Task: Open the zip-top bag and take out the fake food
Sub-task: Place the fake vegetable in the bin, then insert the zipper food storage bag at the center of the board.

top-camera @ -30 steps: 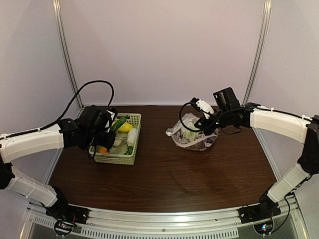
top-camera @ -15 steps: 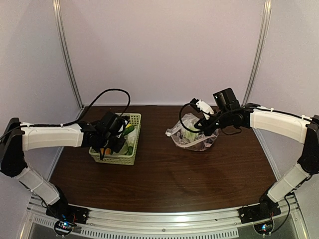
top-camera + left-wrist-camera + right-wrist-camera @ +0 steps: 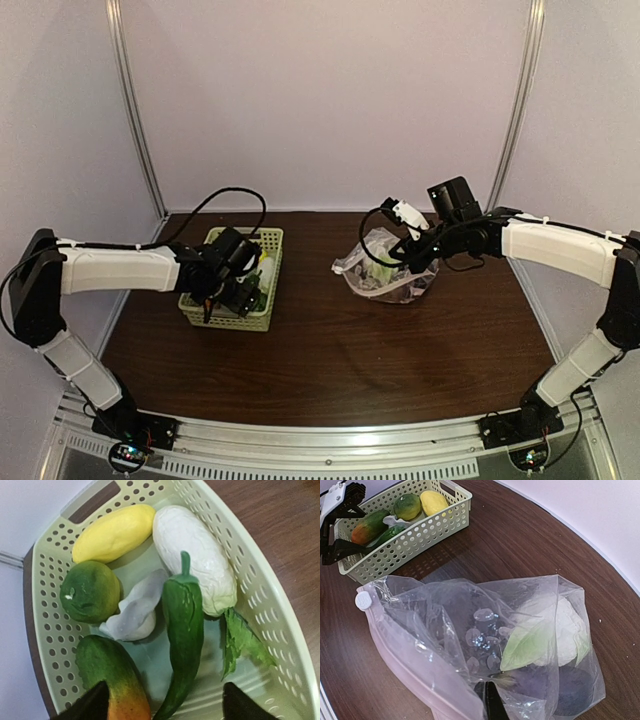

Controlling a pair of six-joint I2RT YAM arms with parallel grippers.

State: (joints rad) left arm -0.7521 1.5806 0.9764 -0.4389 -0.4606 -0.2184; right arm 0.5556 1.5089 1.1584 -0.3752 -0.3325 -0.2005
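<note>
Partway: some fake food [image 3: 182, 630] in basket [image 3: 45, 625], more inside opened zip-top bag [image 3: 445, 630]; left fingers [image 3: 90, 705] spread empty, right fingers [image 3: 490, 702] pinching it.

Both arms are showing long white shells, the left arm [image 3: 110, 270] and the right arm [image 3: 555, 248], broken up by chunky black joints [image 3: 36, 295]. A thin black cable [image 3: 235, 190] is arching off the left wrist, and another black cable loop [image 3: 363, 238] is curling by the right wrist. The left fingertips [image 3: 94, 706] are looking dark and pointed. The black bases [image 3: 520, 427] are looking boxy.
</note>
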